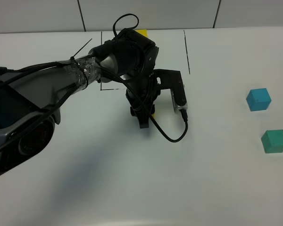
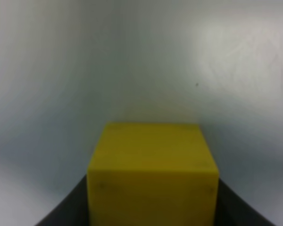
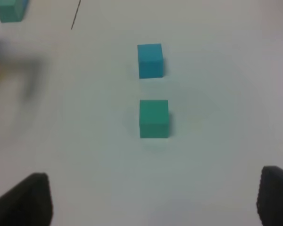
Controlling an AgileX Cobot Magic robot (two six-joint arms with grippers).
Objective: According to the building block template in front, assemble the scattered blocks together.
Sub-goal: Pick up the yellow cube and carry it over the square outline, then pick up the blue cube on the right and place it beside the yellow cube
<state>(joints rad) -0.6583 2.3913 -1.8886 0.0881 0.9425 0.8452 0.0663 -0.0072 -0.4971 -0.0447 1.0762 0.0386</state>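
Observation:
My left gripper [image 1: 144,117] reaches across to the middle of the table and is shut on the yellow cube [image 2: 153,174]. Its dark fingers [image 2: 66,212] press the cube's sides. In the high view only a sliver of that cube [image 1: 152,112] shows. The sky blue cube [image 1: 258,99] and the teal-green cube [image 1: 274,141] sit apart at the right. They also show in the right wrist view as the blue cube [image 3: 150,60] and the green cube [image 3: 154,118]. My right gripper [image 3: 155,181] is open and empty above them. The template is mostly hidden behind the left arm. Only its yellow end [image 1: 141,33] and its teal end [image 3: 9,10] show.
Thin black lines [image 1: 186,47] mark a rectangle on the white table at the back. The left arm's cable [image 1: 172,136] loops over the table beside the gripper. A tiled wall [image 1: 146,14] stands behind the table.

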